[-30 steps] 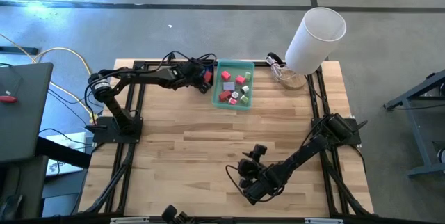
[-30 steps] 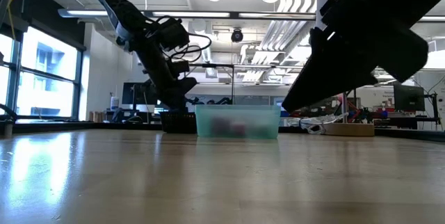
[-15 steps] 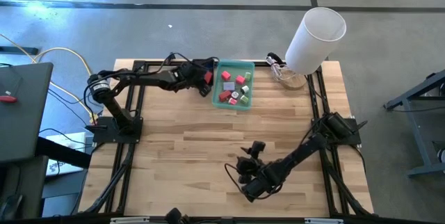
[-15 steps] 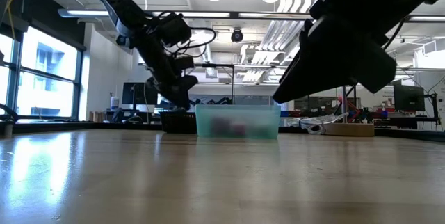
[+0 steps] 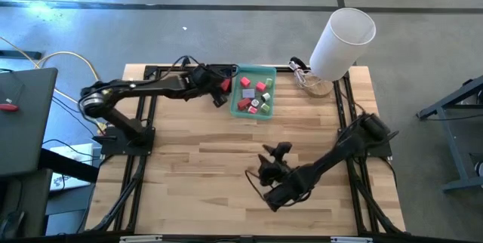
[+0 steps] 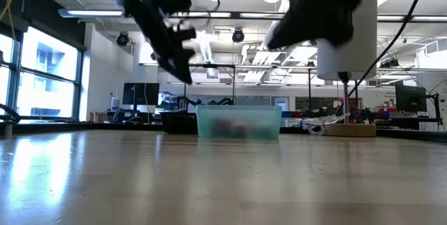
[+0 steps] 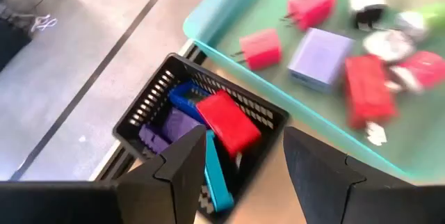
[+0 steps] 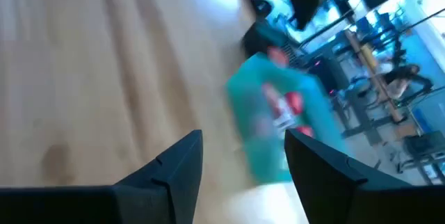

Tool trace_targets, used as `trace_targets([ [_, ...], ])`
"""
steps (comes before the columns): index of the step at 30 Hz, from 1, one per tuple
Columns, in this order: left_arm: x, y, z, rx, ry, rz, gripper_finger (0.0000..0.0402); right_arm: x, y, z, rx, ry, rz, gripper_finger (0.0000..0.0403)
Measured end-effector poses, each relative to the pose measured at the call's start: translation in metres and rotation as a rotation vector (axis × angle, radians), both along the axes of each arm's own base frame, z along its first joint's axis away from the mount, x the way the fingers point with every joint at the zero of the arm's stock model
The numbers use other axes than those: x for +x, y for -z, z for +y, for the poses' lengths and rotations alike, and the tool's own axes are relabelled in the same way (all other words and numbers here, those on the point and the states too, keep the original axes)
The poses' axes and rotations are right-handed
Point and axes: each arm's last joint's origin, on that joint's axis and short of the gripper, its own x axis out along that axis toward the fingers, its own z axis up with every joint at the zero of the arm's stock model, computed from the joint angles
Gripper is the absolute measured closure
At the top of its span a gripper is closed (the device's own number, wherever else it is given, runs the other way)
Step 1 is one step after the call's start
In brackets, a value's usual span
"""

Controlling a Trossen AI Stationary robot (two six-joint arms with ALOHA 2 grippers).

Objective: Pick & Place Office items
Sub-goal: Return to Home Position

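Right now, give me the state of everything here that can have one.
left gripper, open, empty, above the black bin.
right gripper, open, empty, raised over the table.
green tray, holding loose office items.
black bin, holding red, blue, purple and teal pieces.
white cylinder, upright at the far right corner.

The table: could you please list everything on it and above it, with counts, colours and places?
Green bin: one, translucent teal-green, far middle of the table.
Black bin: one, touching the green bin on the left arm's side.
Green-bin items: about nine; red, pink, purple, white, green.
Black-bin items: four seen; red, blue, purple, light blue.
Cylinder: one, white, far right corner.
Table: one, light wood.
Left hand: open, above the black bin.
Right hand: open, above the near middle.
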Motion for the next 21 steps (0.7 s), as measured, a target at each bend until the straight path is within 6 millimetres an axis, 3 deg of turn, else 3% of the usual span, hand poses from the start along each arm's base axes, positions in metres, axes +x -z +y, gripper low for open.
trace_targets([
  [4, -0.017, -0.031, -0.024, 0.007, 0.040, 0.025, 0.0218, -0.016, -0.041, -0.017, 0.034, 0.008, -0.013, 0.0217],
  [7, -0.038, -0.050, -0.039, 0.055, 0.020, 0.046, 0.0228, -0.035, -0.071, -0.036, 0.025, 0.032, -0.007, 0.0243],
  [14, -0.100, -0.075, -0.052, 0.087, -0.175, 0.060, 0.0289, -0.105, -0.133, -0.091, 0.076, 0.197, -0.071, 0.0377],
  [18, -0.127, -0.082, -0.050, 0.059, -0.222, -0.013, 0.0343, -0.144, -0.147, -0.120, 0.145, 0.244, -0.133, 0.0397],
  [21, -0.145, -0.078, -0.048, -0.005, -0.292, -0.105, 0.0387, -0.173, -0.138, -0.137, 0.235, 0.248, -0.235, 0.0400],
])
